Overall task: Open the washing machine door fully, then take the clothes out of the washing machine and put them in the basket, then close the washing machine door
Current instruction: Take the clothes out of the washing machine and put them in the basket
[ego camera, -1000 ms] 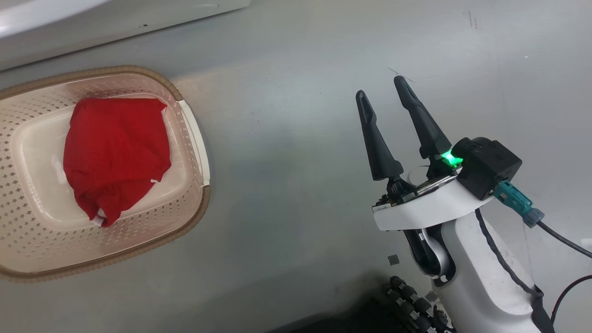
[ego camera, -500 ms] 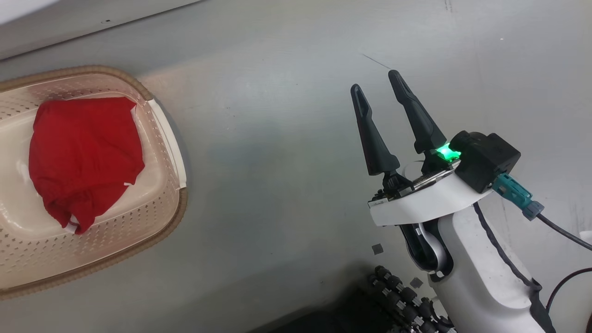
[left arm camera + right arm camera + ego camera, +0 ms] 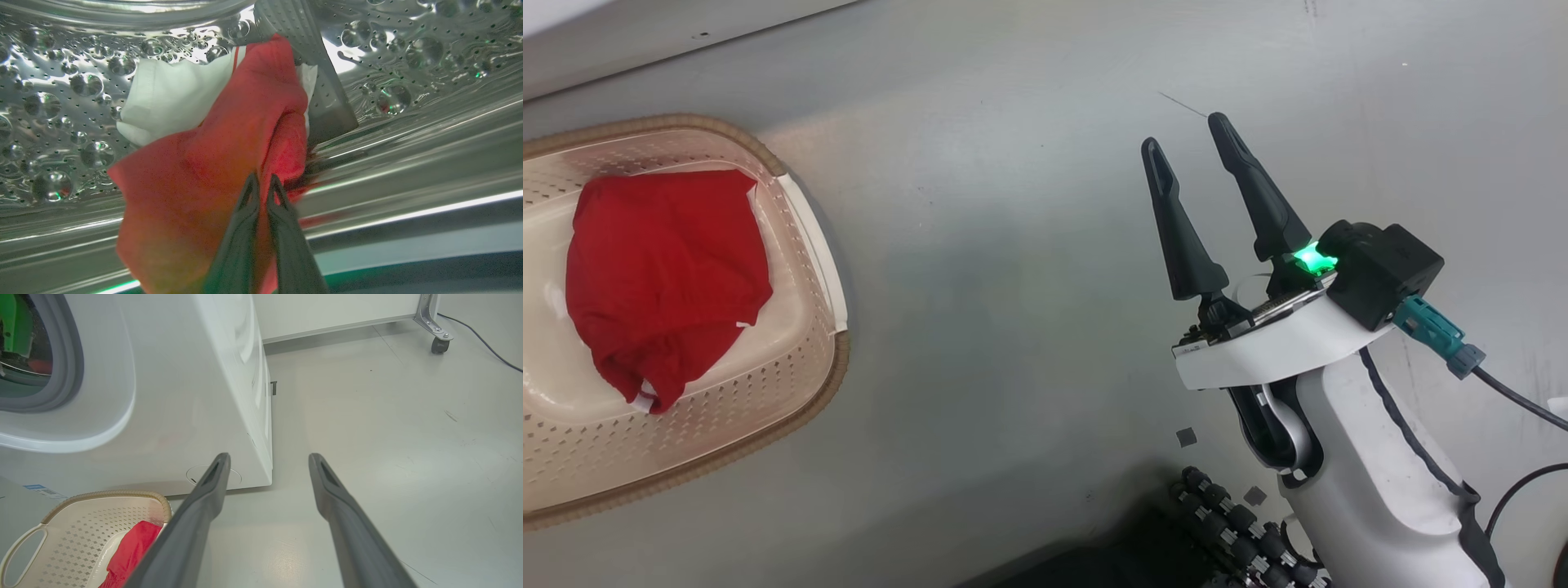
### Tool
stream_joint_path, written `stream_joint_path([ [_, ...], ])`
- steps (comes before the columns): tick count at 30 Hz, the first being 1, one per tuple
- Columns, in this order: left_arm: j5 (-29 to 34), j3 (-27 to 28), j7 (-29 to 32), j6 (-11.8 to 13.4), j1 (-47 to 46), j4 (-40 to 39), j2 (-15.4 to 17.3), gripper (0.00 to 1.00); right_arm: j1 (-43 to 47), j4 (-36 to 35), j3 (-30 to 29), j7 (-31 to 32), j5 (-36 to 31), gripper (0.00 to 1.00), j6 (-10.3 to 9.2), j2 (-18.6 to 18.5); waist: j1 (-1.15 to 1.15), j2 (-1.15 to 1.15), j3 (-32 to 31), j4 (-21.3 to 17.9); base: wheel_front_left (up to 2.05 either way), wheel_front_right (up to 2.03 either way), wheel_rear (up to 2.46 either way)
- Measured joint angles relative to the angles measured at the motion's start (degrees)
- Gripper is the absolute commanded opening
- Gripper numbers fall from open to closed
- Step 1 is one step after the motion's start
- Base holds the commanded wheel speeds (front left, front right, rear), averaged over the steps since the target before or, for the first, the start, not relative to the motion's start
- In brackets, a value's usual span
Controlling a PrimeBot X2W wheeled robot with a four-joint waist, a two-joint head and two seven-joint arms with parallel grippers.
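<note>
White metal makes the big washing machine (image 3: pixel 184 416), and its round mouth is open, with the shiny steel drum (image 3: pixel 61 102) full of little holes inside. On the floor (image 3: pixel 1029 286) near it sits the cream basket (image 3: pixel 792 384), and one red garment (image 3: pixel 662 269) lies in it already. More clothes (image 3: pixel 212 163) lie in the drum: a red piece bunched up, with a white cloth (image 3: pixel 163 98) tucked behind it. They look soft, floppy and light, so I think they will hang down and swing when lifted, and a loose end could catch on the machine's mouth. A thick fold near the middle seems the best place to pinch. The left hand (image 3: pixel 263 176) is deep in the drum, its two fingers squeezed together on a fold of the red piece. The right hand (image 3: pixel 1184 133) hangs over the bare floor, fingers wide apart, holding nothing.
</note>
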Motion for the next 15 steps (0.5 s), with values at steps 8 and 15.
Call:
stream_joint_path([
  [8,0.6,-0.4,-2.5,-0.2,-1.0,-0.4,0.0,0.00,-1.0,0.2,-0.4,0.0,0.0,1.00,-0.01,0.0,0.00,0.00,0.0,0.4,0.00,0.00,0.00],
  [15,0.3,-0.3,-7.4,-0.4,-0.9,-0.9,-1.7,0.00,-1.0,0.6,-1.4,0.0,-0.8,1.00,-0.02,0.0,0.00,0.00,-0.7,1.5,0.00,0.00,0.00],
])
